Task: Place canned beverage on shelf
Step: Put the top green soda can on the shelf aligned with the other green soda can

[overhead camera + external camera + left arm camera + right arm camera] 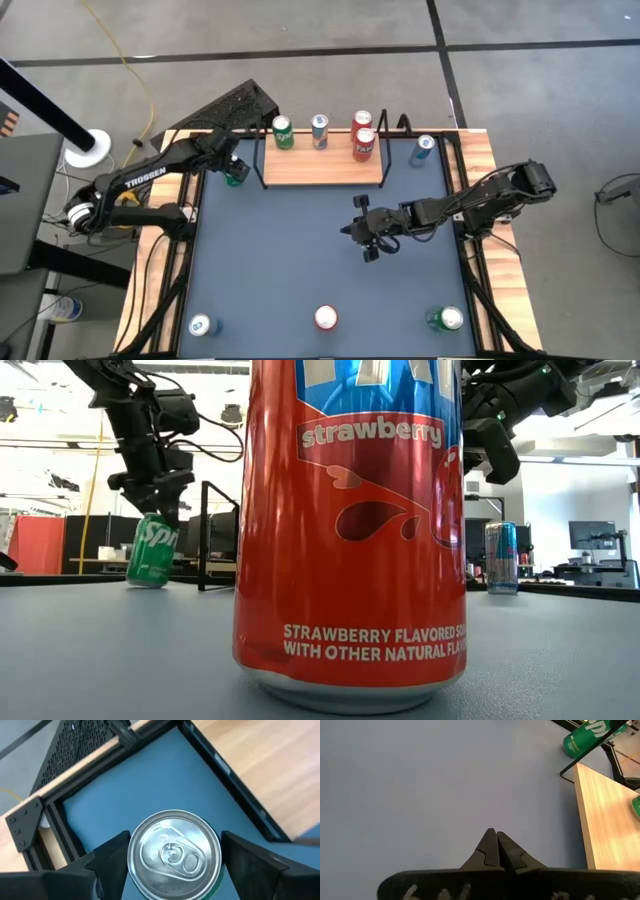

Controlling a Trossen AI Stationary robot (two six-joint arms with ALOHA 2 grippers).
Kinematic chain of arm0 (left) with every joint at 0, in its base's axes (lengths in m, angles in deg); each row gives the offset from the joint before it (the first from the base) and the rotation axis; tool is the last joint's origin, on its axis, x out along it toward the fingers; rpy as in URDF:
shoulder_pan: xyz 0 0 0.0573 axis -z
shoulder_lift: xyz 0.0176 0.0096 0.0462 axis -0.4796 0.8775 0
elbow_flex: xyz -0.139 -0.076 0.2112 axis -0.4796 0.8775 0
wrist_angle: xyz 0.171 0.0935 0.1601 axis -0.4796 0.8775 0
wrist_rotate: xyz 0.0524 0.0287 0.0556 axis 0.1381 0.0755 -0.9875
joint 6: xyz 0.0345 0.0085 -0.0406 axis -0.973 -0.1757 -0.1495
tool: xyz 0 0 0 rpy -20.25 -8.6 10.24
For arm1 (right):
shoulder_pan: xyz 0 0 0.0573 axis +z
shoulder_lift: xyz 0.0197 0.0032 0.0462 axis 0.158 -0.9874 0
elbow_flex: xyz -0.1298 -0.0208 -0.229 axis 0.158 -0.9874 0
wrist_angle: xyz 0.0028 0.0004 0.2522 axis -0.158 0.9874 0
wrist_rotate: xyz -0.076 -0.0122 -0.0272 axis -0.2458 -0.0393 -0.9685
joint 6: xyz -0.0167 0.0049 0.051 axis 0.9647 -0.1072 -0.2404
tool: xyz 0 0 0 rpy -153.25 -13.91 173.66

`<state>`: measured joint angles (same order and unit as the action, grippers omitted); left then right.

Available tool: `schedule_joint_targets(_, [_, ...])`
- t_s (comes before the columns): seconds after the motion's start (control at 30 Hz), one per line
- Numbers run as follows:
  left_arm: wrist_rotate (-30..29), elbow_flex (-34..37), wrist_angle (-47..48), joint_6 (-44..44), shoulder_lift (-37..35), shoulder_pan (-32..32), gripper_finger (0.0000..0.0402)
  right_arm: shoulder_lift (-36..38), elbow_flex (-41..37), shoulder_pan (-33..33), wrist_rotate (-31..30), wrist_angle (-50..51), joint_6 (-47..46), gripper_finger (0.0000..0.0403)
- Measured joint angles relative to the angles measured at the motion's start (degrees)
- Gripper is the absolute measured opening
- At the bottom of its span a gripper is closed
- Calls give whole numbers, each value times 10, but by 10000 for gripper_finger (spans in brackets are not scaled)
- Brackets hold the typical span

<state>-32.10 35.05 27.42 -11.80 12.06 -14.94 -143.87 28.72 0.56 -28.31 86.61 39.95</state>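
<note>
The left pincer hangs over a green aluminium beverage can that stands upright on the dark grey surface, just beside the left end of the shelf, a small light-wood board with thin black wire end frames. In the left wrist view the two dark fingers flank the silver can top on opposite sides; whether the pads already touch the wall cannot be told, so the pincer is best read as spread around the can and not yet clamped. The right pincer is clenched with nothing between its fingers and waits above the middle of the surface. On the shelf stand a green can, a blue-and-silver can and two red cans; free board remains in front of them. A large red strawberry soda can stands close to the low camera. Handling judgement: the can is a thin-walled cylinder, smooth and probably slippery, rigid if full but easily dented by excess force. Take hold across the diameter at mid to upper wall, below the rim, with moderate pressure. Keep it upright during the lift, and clear the wire end frame before lowering it onto the board
</note>
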Motion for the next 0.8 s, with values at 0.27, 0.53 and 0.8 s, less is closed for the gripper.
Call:
schedule_joint_targets(0.27, [13, 4, 27, -7, -52, 0, 250, 0, 0, 0, 0, 0, 0, 0])
schedule_joint_targets(0.53, [22, -24, 67, -42, -112, 0, 246, 0, 0, -1, 0, -1, 0, 0])
schedule_joint_targets(0.8, [50, -70, 86, -48, -141, 0, 245, 0, 0, -1, 0, -1, 0, 0])
